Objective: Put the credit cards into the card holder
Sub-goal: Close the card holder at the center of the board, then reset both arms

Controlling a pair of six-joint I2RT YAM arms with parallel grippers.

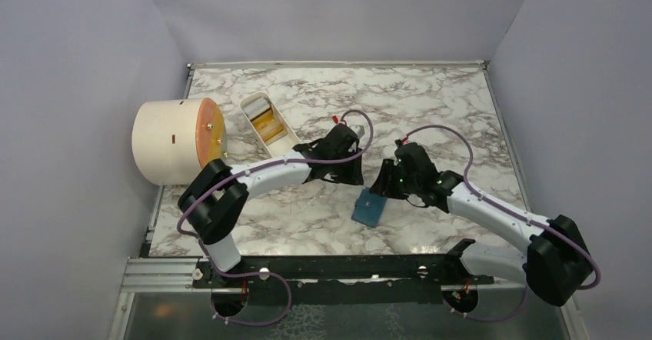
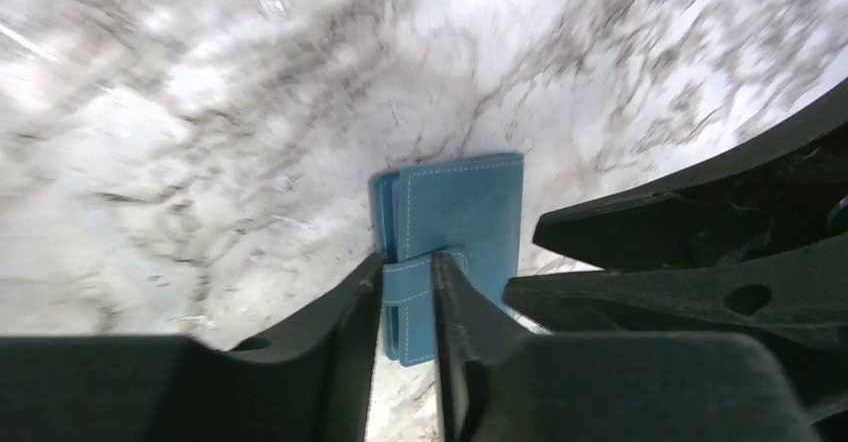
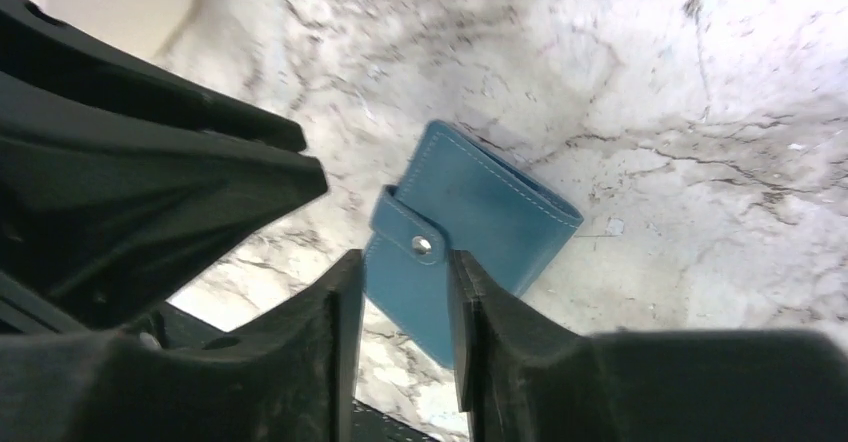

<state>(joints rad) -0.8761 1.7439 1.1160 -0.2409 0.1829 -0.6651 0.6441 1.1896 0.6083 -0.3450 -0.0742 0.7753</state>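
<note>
The teal-blue card holder (image 1: 370,208) lies folded shut on the marble, its strap closed over a round snap (image 3: 422,245). My left gripper (image 1: 350,175) hangs just behind and left of it. In the left wrist view its jaws (image 2: 408,259) stand a little apart with only the holder's strap (image 2: 410,282) showing below the gap. My right gripper (image 1: 383,180) hovers just behind and right of the holder (image 3: 480,212). Its jaws (image 3: 405,257) are partly open and hold nothing. A yellow-orange flat piece (image 1: 270,128) and a grey one (image 1: 257,109) lie in the white tray; I cannot tell whether they are the credit cards.
The long white oval tray (image 1: 286,134) sits behind and left of the arms. A cream cylinder (image 1: 165,141) with a round orange face (image 1: 209,132) lies at the table's left edge. Grey walls enclose the table on three sides. The black rail (image 1: 346,267) runs along the near edge.
</note>
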